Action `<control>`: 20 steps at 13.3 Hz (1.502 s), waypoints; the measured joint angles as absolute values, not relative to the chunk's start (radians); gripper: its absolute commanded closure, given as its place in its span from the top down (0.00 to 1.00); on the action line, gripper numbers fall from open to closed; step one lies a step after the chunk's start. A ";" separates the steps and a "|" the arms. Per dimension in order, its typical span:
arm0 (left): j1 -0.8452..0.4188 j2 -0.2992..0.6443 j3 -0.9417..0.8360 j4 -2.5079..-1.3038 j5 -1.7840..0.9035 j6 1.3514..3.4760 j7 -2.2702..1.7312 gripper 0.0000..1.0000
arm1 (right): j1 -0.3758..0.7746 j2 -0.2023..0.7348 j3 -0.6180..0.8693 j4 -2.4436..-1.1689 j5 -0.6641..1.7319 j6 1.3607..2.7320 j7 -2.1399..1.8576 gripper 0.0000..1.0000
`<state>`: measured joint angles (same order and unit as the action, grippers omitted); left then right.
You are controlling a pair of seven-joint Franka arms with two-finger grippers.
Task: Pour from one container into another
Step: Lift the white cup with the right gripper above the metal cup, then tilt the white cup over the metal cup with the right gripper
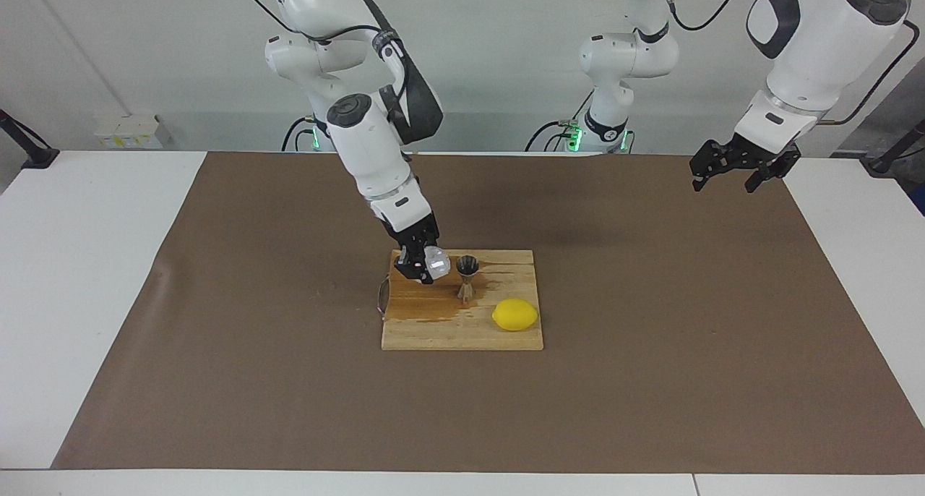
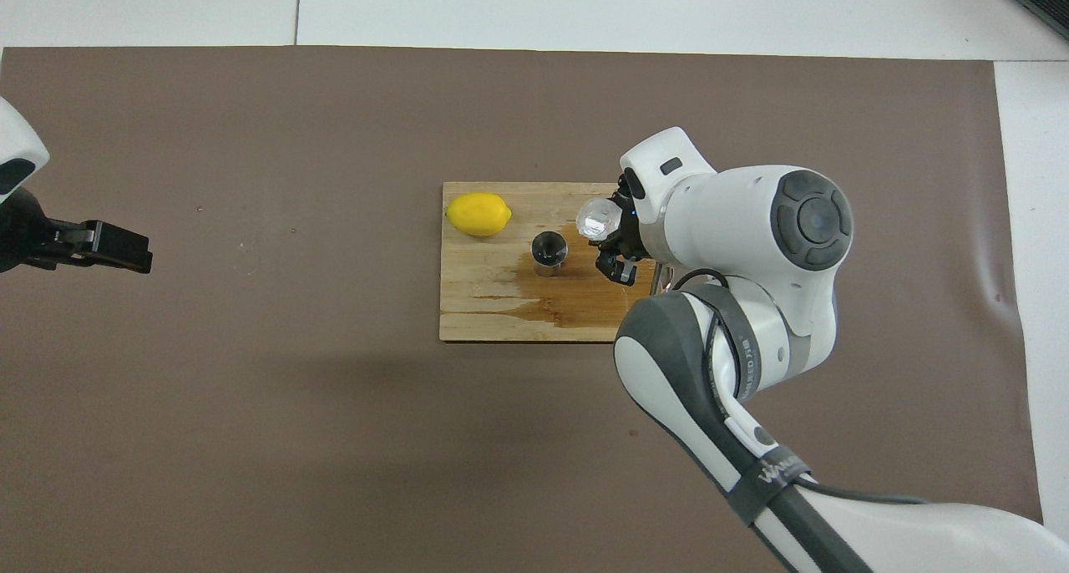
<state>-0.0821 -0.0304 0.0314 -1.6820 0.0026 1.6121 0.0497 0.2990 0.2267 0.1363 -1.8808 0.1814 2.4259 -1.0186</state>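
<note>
My right gripper [image 1: 419, 264] is clamped on the translucent cup [image 1: 436, 263], tipped over the wet cutting board [image 1: 462, 333], just beside the steel jigger [image 1: 467, 277]. The jigger stands upright mid-board, with a lemon [image 1: 514, 314] close by. My left gripper [image 1: 736, 169] waits spread wide above the desk's [image 1: 87, 264] left-arm end.

We can't see any liquid in the cup [image 1: 436, 264]; too small. The right arm's wrist covers the cutting board [image 2: 476, 306] edge toward its end overhead. The left gripper [image 2: 108, 247] is partly cut by the overhead frame edge.
</note>
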 measured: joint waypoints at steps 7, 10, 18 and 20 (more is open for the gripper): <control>-0.082 -0.030 0.031 -1.682 0.003 1.612 0.050 1.00 | 0.373 0.230 0.136 -1.878 -0.113 2.420 -0.811 0.15; -0.082 -0.030 0.031 -1.682 0.003 1.612 0.050 1.00 | 0.395 0.229 0.136 -1.876 -0.192 2.383 -0.804 0.16; -0.082 -0.030 0.031 -1.682 0.003 1.612 0.050 1.00 | 0.405 0.227 0.134 -1.868 -0.232 2.358 -0.744 0.16; -0.082 -0.030 0.031 -1.682 0.003 1.612 0.050 1.00 | 0.398 0.225 0.134 -1.866 -0.181 2.360 -0.738 0.16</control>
